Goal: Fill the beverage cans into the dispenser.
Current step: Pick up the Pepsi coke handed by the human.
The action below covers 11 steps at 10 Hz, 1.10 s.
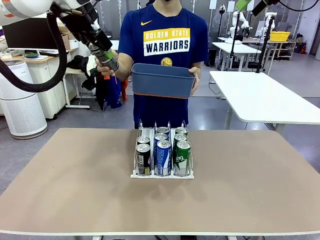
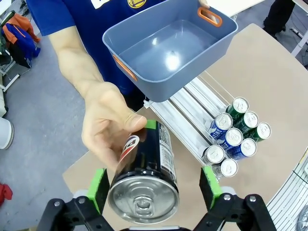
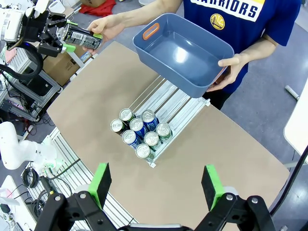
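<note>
Beige desk (image 1: 75,190) carries the white wire dispenser (image 1: 163,174) with eight slim cans (image 1: 163,156); the person's hand (image 2: 108,127) offers a black can (image 2: 147,168) between the left pincer's (image 2: 153,187) parted fingers, ungripped; right pincer (image 3: 156,185) open, empty

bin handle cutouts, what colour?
Orange, on the blue-grey bin; clearest in the left wrist view.

A grey floor (image 1: 210,112) spreads behind the tan counter (image 1: 75,190). A white table (image 1: 265,95) stands at right, a white cylindrical air purifier (image 1: 20,100) at left, white cabinets (image 1: 50,85) beside it.
</note>
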{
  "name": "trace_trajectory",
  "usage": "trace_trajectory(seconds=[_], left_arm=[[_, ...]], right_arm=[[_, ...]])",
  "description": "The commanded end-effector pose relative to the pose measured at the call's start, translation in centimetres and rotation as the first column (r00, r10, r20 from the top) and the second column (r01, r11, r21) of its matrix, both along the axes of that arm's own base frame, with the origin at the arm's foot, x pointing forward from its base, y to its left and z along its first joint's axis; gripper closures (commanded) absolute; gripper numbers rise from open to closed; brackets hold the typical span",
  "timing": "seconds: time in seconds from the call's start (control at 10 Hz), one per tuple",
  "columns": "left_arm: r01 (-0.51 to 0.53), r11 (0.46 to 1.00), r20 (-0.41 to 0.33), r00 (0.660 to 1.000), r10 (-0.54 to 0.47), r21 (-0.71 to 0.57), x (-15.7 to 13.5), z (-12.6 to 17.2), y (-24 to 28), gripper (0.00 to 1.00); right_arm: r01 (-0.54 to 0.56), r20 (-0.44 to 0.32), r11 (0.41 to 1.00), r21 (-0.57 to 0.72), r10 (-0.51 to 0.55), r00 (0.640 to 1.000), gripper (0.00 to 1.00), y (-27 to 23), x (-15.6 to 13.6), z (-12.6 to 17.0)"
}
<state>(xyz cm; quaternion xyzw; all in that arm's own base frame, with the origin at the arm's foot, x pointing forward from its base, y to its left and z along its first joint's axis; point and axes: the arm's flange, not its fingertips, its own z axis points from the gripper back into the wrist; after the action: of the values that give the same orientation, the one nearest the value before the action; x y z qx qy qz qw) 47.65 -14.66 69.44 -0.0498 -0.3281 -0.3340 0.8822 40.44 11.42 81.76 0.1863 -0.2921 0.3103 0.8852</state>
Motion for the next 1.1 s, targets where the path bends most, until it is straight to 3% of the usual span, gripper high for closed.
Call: trace_trajectory(seconds=[0.0,0.1,0.2,0.3,0.6,0.7,1.0], left_arm=[[0.0,1.0,0.0,1.0,0.0,0.0,0.01,-0.01,0.03,0.13],[-0.017,1.0,-0.016,1.0,0.017,-0.013,-0.21,-0.07,-0.09,0.58],[-0.023,1.0,-0.023,0.999,0.023,-0.009,-0.25,-0.07,-0.04,0.71],[-0.026,1.0,-0.026,0.999,0.025,-0.009,-0.2,-0.1,0.05,1.0],[-0.048,0.999,-0.026,0.999,0.048,-0.001,-0.28,-0.05,0.28,0.96],[-0.065,0.998,-0.022,0.998,0.065,-0.003,-0.39,0.08,0.49,1.0],[-0.096,0.995,-0.017,0.995,0.096,0.006,-0.59,0.29,0.58,1.0]], right_arm=[[0.0,0.0,1.0,0.0,0.0,1.0,0.0,-0.03,-0.09,-0.01],[0.0,0.0,1.0,0.0,0.0,1.0,0.0,-0.03,-0.09,-0.01],[0.0,0.0,1.0,0.0,0.0,1.0,0.0,-0.03,-0.09,-0.01],[0.0,0.0,1.0,0.0,0.0,1.0,0.0,-0.03,-0.09,-0.01],[0.0,0.0,1.0,0.0,0.0,1.0,0.0,-0.03,-0.09,-0.01],[0.0,0.0,1.0,0.0,0.0,1.0,0.0,-0.03,-0.09,-0.01],[0.0,0.0,1.0,0.0,0.0,1.0,0.0,-0.03,-0.09,-0.01]])
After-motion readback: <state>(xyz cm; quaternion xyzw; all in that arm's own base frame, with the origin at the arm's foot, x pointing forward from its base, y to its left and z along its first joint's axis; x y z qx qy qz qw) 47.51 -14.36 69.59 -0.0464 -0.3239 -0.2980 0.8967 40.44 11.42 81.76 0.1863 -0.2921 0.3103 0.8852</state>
